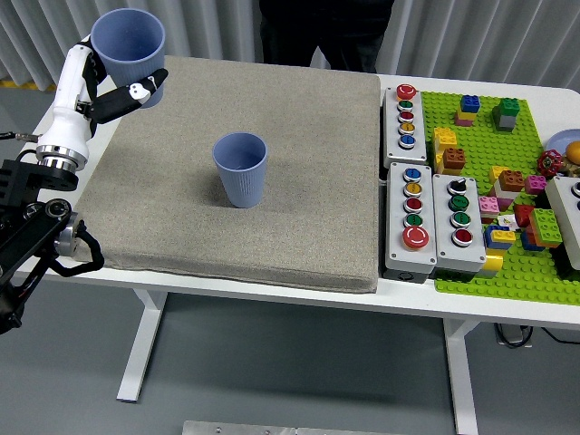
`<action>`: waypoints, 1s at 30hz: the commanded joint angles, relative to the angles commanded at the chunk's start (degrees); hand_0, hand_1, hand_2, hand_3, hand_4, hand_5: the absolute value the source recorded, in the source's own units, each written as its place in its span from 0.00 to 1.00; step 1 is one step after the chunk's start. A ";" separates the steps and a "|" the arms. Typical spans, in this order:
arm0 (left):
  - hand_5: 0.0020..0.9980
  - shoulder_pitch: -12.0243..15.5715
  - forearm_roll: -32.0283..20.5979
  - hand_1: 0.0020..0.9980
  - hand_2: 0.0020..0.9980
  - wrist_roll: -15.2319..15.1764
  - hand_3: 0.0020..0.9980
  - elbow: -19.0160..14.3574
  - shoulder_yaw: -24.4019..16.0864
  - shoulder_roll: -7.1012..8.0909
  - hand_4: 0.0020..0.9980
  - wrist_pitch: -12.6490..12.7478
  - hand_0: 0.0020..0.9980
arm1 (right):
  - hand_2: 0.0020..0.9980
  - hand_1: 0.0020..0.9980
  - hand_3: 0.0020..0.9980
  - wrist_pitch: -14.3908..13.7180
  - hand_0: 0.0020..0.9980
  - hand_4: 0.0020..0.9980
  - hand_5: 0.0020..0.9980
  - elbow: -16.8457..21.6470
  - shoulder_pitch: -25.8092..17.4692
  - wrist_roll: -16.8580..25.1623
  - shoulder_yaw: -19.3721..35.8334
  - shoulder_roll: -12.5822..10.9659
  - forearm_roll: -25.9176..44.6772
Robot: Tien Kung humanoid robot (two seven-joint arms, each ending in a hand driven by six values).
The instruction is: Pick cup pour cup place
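One blue cup (241, 169) stands upright near the middle of the grey mat (299, 217). A second blue cup (129, 44) is held upright above the mat's far left corner, with my left hand (116, 80) shut on it; black fingers (142, 89) wrap its lower wall. The held cup is well left of and behind the standing one. The held cup looks empty; what the standing one holds cannot be seen. My right hand does not show.
Right of the mat lie three button boxes (406, 117) (409, 217) (460, 224) and a green baseplate (535, 272) with several coloured bricks. A person in dark clothes (317, 27) stands at the far side. The table edge (272, 294) runs near the mat's front.
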 joint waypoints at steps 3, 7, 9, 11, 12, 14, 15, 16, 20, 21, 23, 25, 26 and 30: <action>0.04 1.12 0.91 0.55 0.56 -0.73 0.53 1.44 -0.90 -1.36 0.66 2.34 0.59 | 0.67 0.68 0.63 -0.03 0.72 0.12 0.33 0.00 -0.04 -0.02 0.06 0.05 -0.02; 0.04 2.25 6.56 0.55 0.56 -0.83 0.53 1.70 -1.10 -2.33 0.66 6.85 0.59 | 0.67 0.68 0.63 -0.03 0.72 0.12 0.33 0.00 -0.11 -0.08 0.26 0.10 -0.25; 0.05 2.73 11.16 0.56 0.56 -0.02 0.53 1.69 -1.12 -2.79 0.66 8.64 0.59 | 0.67 0.68 0.63 -0.05 0.72 0.12 0.31 0.00 -0.17 -0.09 0.30 0.13 -0.28; 0.05 3.10 16.00 0.56 0.56 0.56 0.53 2.29 -0.92 -3.44 0.66 9.21 0.59 | 0.67 0.68 0.63 -0.07 0.72 0.12 0.31 0.00 -0.18 -0.10 0.26 0.14 -0.29; 0.05 3.22 17.84 0.56 0.56 0.41 0.53 2.77 -0.74 -3.76 0.66 9.29 0.59 | 0.67 0.68 0.63 -0.06 0.72 0.12 0.31 0.00 -0.19 -0.11 0.26 0.15 -0.36; 0.05 3.46 19.64 0.56 0.56 -0.52 0.53 4.37 -0.36 -4.58 0.66 9.37 0.59 | 0.67 0.68 0.63 -0.06 0.72 0.12 0.31 0.00 -0.18 -0.14 0.26 0.14 -0.49; 0.05 3.53 19.42 0.56 0.56 -0.95 0.53 5.11 -0.27 -4.87 0.66 9.37 0.59 | 0.67 0.68 0.63 -0.06 0.72 0.12 0.31 0.00 -0.16 -0.14 0.24 0.14 -0.51; 0.05 3.64 18.73 0.56 0.56 -1.52 0.53 6.01 -0.04 -5.23 0.66 9.40 0.59 | 0.67 0.68 0.63 -0.08 0.72 0.12 0.31 0.00 -0.16 -0.14 0.23 0.15 -0.45; 0.05 4.02 15.82 0.56 0.56 -3.11 0.53 9.21 1.02 -6.18 0.66 9.15 0.59 | 0.67 0.68 0.63 -0.18 0.72 0.12 0.31 0.00 -0.17 -0.09 0.16 0.18 -0.20; 0.05 4.04 14.45 0.56 0.56 -3.62 0.53 9.99 1.43 -6.35 0.66 9.20 0.59 | 0.67 0.68 0.63 -0.19 0.72 0.11 0.31 0.00 -0.18 -0.08 0.13 0.18 -0.18; 0.05 4.01 10.72 0.56 0.56 -4.87 0.53 11.70 2.38 -6.58 0.66 9.39 0.59 | 0.67 0.68 0.63 -0.18 0.72 0.11 0.31 0.00 -0.22 -0.09 0.11 0.19 -0.18; 0.05 4.07 7.49 0.56 0.56 -5.65 0.53 12.96 3.06 -6.62 0.66 9.51 0.59 | 0.67 0.68 0.63 -0.17 0.72 0.11 0.31 0.00 -0.26 -0.12 0.08 0.20 -0.27; 0.05 4.18 6.56 0.56 0.56 -5.84 0.53 13.41 3.20 -6.64 0.66 9.43 0.59 | 0.67 0.68 0.63 -0.16 0.72 0.11 0.31 0.00 -0.32 -0.13 0.10 0.20 -0.32; 0.05 4.54 6.34 0.56 0.56 -5.18 0.53 14.09 3.35 -6.59 0.66 8.72 0.60 | 0.67 0.68 0.63 -0.13 0.72 0.11 0.31 0.00 -0.57 -0.20 0.27 0.23 -0.63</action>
